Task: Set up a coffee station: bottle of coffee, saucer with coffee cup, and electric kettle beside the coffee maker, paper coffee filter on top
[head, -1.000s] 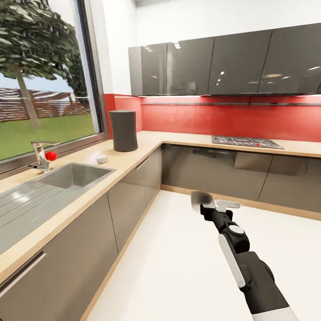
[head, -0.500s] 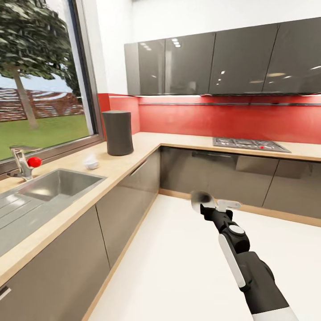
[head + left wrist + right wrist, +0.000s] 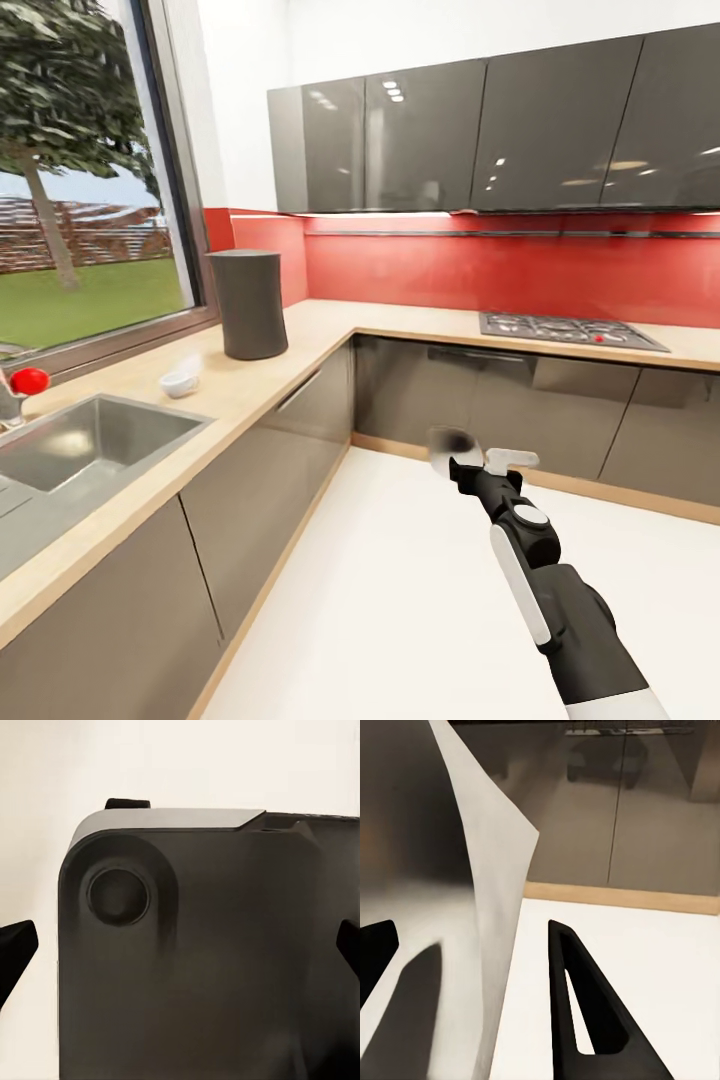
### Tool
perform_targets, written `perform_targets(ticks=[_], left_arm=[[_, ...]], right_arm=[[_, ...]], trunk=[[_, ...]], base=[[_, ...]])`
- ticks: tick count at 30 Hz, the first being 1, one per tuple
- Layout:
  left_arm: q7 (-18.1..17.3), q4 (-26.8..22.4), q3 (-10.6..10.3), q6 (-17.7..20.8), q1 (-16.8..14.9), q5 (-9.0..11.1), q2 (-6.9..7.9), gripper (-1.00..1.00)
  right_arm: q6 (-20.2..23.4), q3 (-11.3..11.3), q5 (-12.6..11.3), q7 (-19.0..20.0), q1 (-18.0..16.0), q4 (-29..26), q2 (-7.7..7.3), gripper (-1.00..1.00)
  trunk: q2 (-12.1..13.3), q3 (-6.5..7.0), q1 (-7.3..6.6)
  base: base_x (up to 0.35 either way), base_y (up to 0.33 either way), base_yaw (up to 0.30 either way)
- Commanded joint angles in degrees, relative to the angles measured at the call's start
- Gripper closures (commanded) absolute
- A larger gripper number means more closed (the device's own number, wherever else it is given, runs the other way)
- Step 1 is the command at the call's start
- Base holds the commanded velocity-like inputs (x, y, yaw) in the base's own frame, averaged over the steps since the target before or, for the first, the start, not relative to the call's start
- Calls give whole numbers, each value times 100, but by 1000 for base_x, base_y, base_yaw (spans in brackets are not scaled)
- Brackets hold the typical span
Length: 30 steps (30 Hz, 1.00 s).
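My right fingers (image 3: 472, 967) are pinching the paper coffee filter (image 3: 495, 900). The white sheet rises between the two black fingers, its pointed corner sticking out toward the inner finger (image 3: 585, 1020), which stands just beside it. The other fingertip shows as a dark wedge on the far side of the paper. Where the pads actually press the sheet is too low in the right wrist view for me to see.

From the head view, my right arm reaches forward over the white floor (image 3: 380, 600), with the fingers (image 3: 478, 462) out at the end. The filter (image 3: 447, 447) is a pale grey blur at their tips. It hangs in the open air, well apart from the bench (image 3: 300, 350) and lower than its top.

The bench runs along under the window (image 3: 90, 200) and turns the corner toward a hob (image 3: 570, 330). On it stands a tall charcoal-grey cylinder (image 3: 247, 305), near the corner. A small white cup (image 3: 180, 380) sits just nearer me than that, and nearer still lies a steel sink (image 3: 80, 445).

My left fingers (image 3: 180, 952) are spread wide. Each black tip (image 3: 15, 956) sits at an opposite edge of the left wrist view, with nothing between them but a dark grey panel (image 3: 210, 967) behind.
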Motion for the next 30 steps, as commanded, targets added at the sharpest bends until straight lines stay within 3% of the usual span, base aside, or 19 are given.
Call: perform_targets(ticks=[1,30], left_arm=[[0,-9,34,-7,3,0,-3,-100],[-1,-9,34,-8,3,6,-3,-100]], right_arm=[[14,16,-63,-52,-4,-7,-7,100],[14,16,-62,-61,-4,-15,-8,100]], trunk=[[-2,-5,3],[-2,-5,3]], base=[[335,-133,0],[335,-158,0]])
